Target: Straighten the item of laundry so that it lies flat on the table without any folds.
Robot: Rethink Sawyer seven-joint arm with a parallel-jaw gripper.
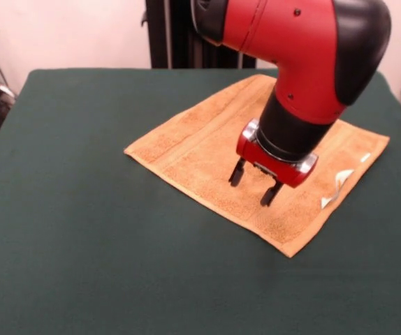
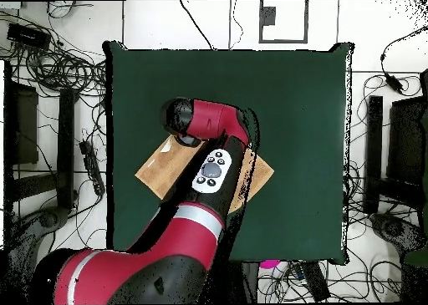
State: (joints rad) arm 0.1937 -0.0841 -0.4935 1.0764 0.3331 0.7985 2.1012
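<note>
Orange-yellow towel (image 1: 207, 150) flat, cornerwise on green table (image 1: 82, 209)

The smooth dark green table (image 1: 82, 230) lies bare across the left third and the bottom of the front view, so a hand could sweep there freely. The only thing on it is the flat orange-yellow terry towel (image 1: 186, 150), right of centre, low enough to pass over. Above its middle hangs the red and black arm's gripper (image 1: 254, 183), its two dark fingers (image 1: 237, 172) apart, blocking that spot. In the overhead view the arm crosses the table's lower left.
</note>
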